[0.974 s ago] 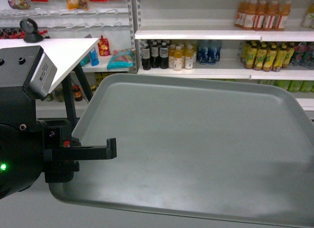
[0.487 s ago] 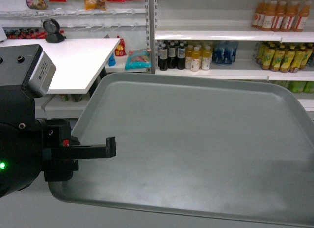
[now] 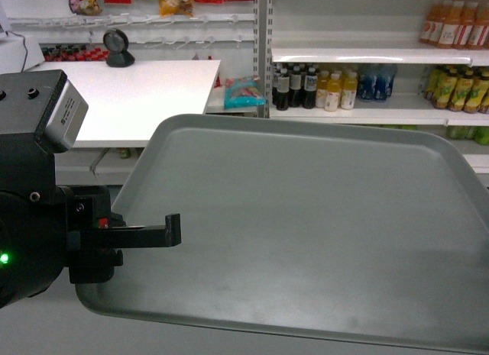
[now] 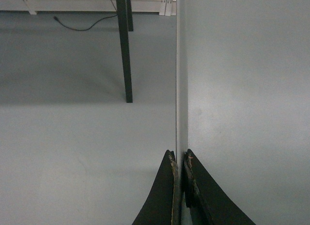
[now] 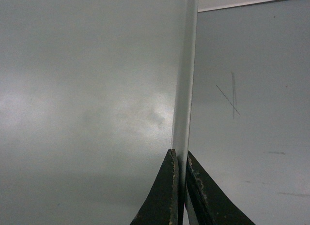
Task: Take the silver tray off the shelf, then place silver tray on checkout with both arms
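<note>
Tray in transit, carried toward the checkout.
Silver tray (image 3: 306,233) airborne, off the shelf (image 3: 359,56); checkout (image 3: 114,95) has slid rightward in head view. Left gripper (image 4: 180,186) and right gripper (image 5: 180,186) each pinch a rim.

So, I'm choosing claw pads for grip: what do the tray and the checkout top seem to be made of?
The silver tray looks like matte metal, or possibly moulded plastic: an even grey-green surface with soft, diffuse glare and a thin rolled rim, likely slippery. The checkout top looks like smooth white laminate or painted board: flat, uniform and thin-edged, though the material underneath cannot be told.
</note>
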